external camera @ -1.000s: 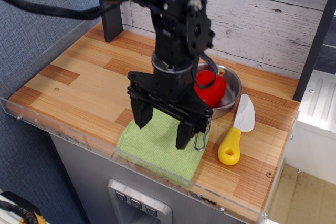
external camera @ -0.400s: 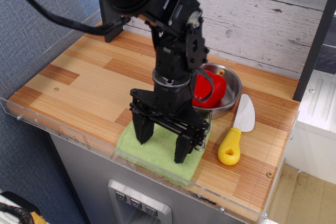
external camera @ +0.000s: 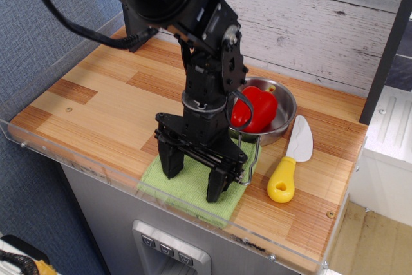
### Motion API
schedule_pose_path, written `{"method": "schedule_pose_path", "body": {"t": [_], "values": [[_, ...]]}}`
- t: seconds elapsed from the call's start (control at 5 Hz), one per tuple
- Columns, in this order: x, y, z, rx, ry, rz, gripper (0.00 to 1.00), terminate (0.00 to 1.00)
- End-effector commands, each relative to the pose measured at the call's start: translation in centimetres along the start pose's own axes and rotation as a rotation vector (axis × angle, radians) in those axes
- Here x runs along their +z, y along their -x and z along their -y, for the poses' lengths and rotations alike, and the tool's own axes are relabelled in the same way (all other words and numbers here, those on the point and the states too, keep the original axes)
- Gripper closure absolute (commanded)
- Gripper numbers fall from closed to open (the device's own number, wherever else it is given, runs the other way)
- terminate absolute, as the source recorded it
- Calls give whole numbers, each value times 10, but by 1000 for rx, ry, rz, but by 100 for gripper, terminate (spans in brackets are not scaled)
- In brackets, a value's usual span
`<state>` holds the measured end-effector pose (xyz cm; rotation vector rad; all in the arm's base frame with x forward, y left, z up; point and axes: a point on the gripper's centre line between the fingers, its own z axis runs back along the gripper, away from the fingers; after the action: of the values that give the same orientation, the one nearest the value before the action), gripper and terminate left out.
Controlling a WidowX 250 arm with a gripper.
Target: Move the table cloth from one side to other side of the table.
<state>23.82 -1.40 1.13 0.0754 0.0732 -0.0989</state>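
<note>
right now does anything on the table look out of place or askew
Nothing stands out. The table cloth lies flat near the front edge, under the open tool. The red pepper sits in the steel pan, with the yellow-handled knife beside it.

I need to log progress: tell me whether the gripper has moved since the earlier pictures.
Yes. The gripper has come down onto the cloth and shifted slightly left, away from the pan. Its jaws are open.

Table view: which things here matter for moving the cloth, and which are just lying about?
Job:
cloth
table
gripper, open over the cloth

Lying about:
steel pan
red pepper, in the pan
yellow-handled knife, right of the cloth
</note>
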Motion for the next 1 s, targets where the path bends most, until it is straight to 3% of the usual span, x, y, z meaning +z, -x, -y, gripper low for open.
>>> {"method": "schedule_pose_path", "body": {"t": [0.0, 0.2, 0.8], "values": [[-5, 1, 8, -56, -95, 45, 0, 0], [-22, 6, 8, -62, -85, -3, 0, 0], [-18, 11, -24, 22, -8, -3, 0, 0]]}}
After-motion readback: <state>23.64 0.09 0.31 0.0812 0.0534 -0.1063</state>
